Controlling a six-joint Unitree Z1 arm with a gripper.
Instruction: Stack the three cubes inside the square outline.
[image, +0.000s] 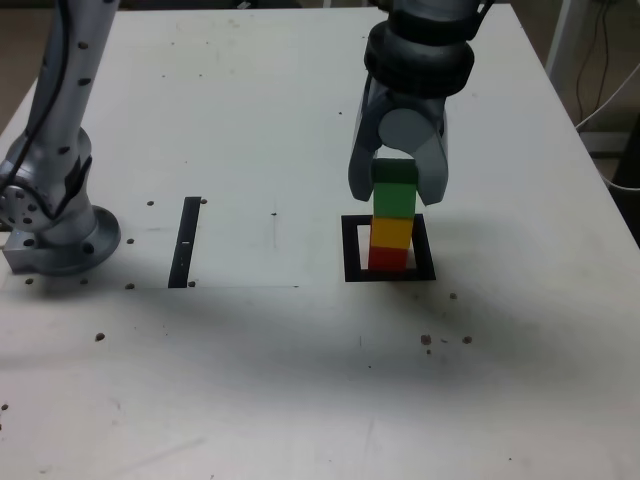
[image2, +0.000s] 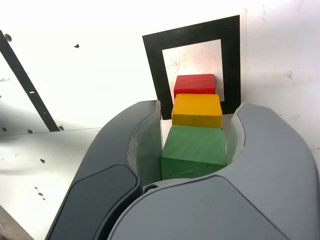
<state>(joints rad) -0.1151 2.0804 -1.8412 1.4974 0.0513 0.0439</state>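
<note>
Three cubes stand in one column inside the square outline (image: 352, 250) (image2: 152, 65). The red cube (image: 388, 259) (image2: 195, 84) is at the bottom, the yellow cube (image: 391, 233) (image2: 197, 110) sits on it, and the green cube (image: 395, 190) (image2: 194, 152) is on top. My gripper (image: 396, 196) (image2: 197, 112) comes down from above with one jaw on each side of the green cube. Its jaws hug that cube closely, and the cube rests flat on the yellow one.
A narrow black strip (image: 185, 242) (image2: 25, 80) lies on the white table at the exterior view's left of the outline. The arm's grey base (image: 55, 230) stands at the far left. Small dark specks dot the tabletop.
</note>
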